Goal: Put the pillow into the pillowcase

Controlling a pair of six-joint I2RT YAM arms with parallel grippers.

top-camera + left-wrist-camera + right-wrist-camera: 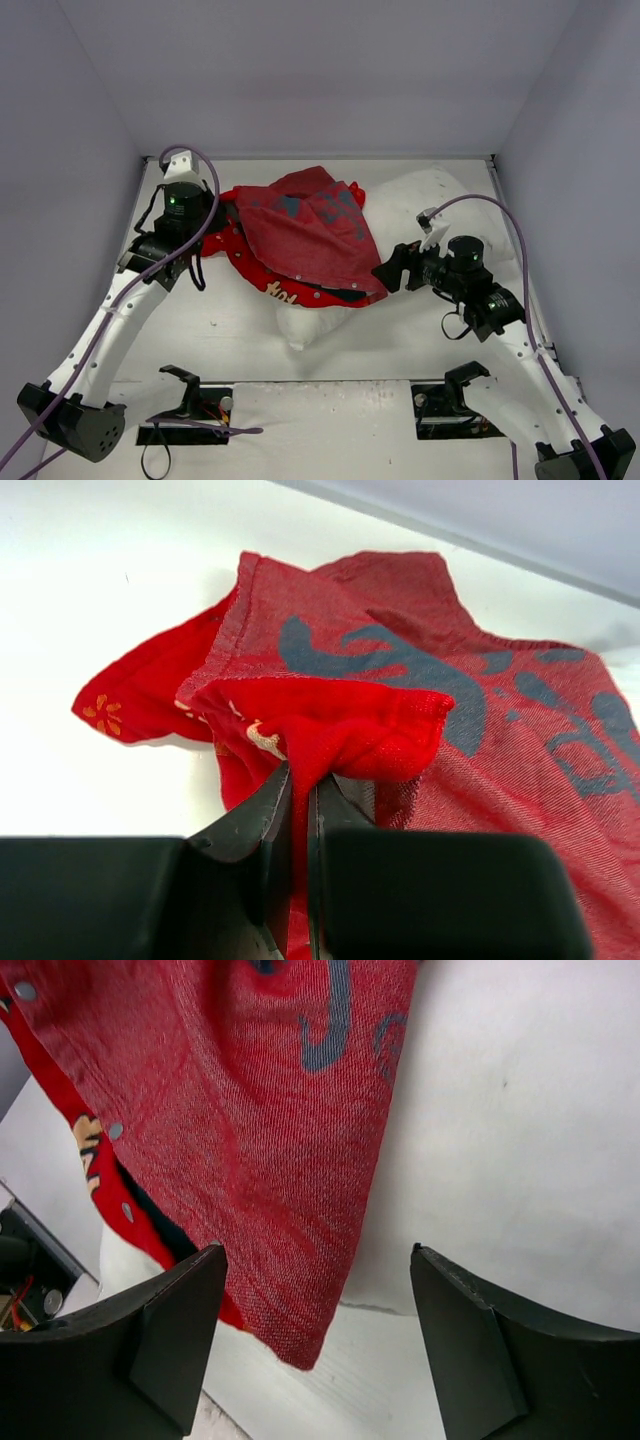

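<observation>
1. Your left hand (pixel 300 785) is clamped on the pillowcase (pixel 310 235) at its 9 o'clock edge. The left wrist view shows both fingers (pixel 250 825) pinching a bright red fold, with only cloth between them.
2. Your right hand (pixel 318 1255) is spread wide and holds nothing. It sits just off the pillowcase's 4 o'clock corner.
3. In the right wrist view, that dull red corner hangs down between the two spread fingers. I cannot tell whether the cloth touches either finger.
4. The pillowcase lies crumpled mid-worktop (pixel 200 330). Its duller reverse with bluish patches faces up, and the bright printed side shows along the 7 to 9 o'clock rim.
5. A row of metal snaps (pixel 117 1131) runs along one hem.
6. The pillow (pixel 430 195) lies under the pillowcase. White bulges out at 2 o'clock, and one corner pokes out at 6 o'clock.
7. I cannot tell whether any of the pillow is inside the opening.
</observation>
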